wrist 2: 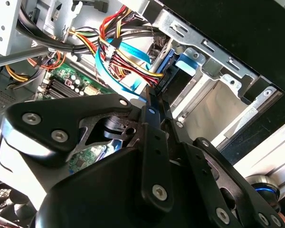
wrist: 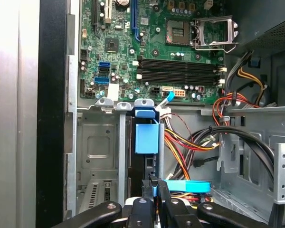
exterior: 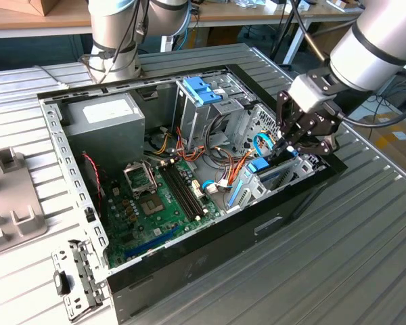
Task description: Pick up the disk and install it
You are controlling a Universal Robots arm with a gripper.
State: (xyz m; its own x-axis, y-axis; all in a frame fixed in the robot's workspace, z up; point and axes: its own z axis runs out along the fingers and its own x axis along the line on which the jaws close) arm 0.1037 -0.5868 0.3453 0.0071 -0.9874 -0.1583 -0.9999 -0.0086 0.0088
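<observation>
My gripper point(exterior: 289, 143) is shut on nothing at the disk's point(wrist: 146, 164) edge, its 2 fingers point(wrist: 143, 186) pinched together, the disk standing upright in the metal bay point(wrist: 96, 142) (blue tab point(wrist: 147, 138) up) at the computer case's point(exterior: 210, 233) 3 o'clock side in the exterior view.
</observation>
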